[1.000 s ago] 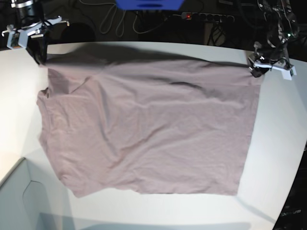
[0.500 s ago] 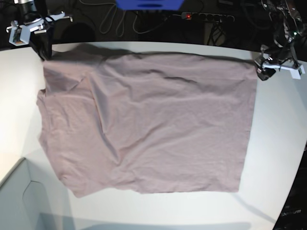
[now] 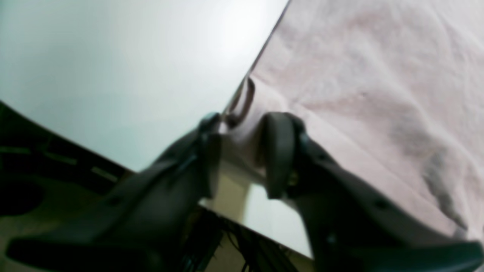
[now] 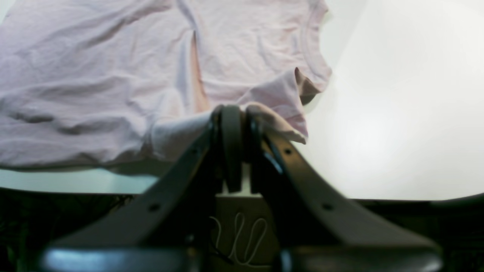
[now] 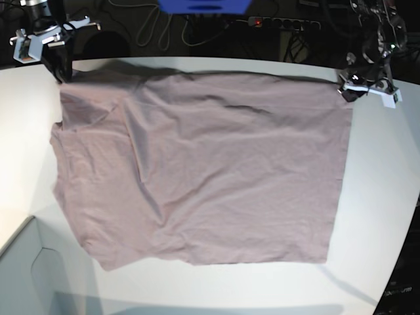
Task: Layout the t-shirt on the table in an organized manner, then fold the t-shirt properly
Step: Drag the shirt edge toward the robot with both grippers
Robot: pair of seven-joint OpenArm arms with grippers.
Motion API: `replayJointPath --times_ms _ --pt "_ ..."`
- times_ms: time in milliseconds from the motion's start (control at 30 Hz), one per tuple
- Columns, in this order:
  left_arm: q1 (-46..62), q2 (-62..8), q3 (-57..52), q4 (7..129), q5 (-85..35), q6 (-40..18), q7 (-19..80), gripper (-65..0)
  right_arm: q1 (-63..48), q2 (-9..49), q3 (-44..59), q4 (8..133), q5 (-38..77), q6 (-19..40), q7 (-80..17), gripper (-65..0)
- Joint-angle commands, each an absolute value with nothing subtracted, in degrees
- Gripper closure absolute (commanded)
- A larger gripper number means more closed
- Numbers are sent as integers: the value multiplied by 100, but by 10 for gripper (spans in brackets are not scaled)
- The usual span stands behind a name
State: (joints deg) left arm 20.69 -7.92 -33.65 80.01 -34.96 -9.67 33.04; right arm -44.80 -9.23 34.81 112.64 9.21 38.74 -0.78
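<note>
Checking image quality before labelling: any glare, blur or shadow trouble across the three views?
Left wrist: soft all over, glare on the table, left gripper fingers blurred. Right wrist: table blown out at right, right gripper dark, t-shirt folds readable. Base: evenly lit, mild shadow along the shirt's far edge.

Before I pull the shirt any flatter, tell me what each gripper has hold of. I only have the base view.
Observer: The right gripper is shut on a fold of the shirt, just beside the sleeve opening.
Operator: Now the left one.
Observer: The left gripper has its jaws apart. The shirt's corner lies between them and does not look pinched.
Operator: Describe that corner.
Observer: The hem there is curled into a small loop just beyond the fingertips, next to bare table.
</note>
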Motion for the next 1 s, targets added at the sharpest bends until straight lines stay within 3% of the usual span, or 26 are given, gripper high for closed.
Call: replayJointPath --times_ms 0,133,467,967 --pt "2053 -892 -3398 8040 -3547 -1007 3231 -134 -4541 -900 3503 11345 1007 4000 101 0" --pt "2053 -910 -3398 8075 -3556 -1007 3248 0 -4541 -900 3503 11345 1007 4000 101 0" --pt "2229 -910 -3969 8752 -3582 -1007 3257 -2 -4611 -900 3556 11389 1253 4000 154 0" --pt "2009 -927 -4084 8752 -3538 -1007 3257 -2 -4831 -884 3310 11389 1473 4000 163 0"
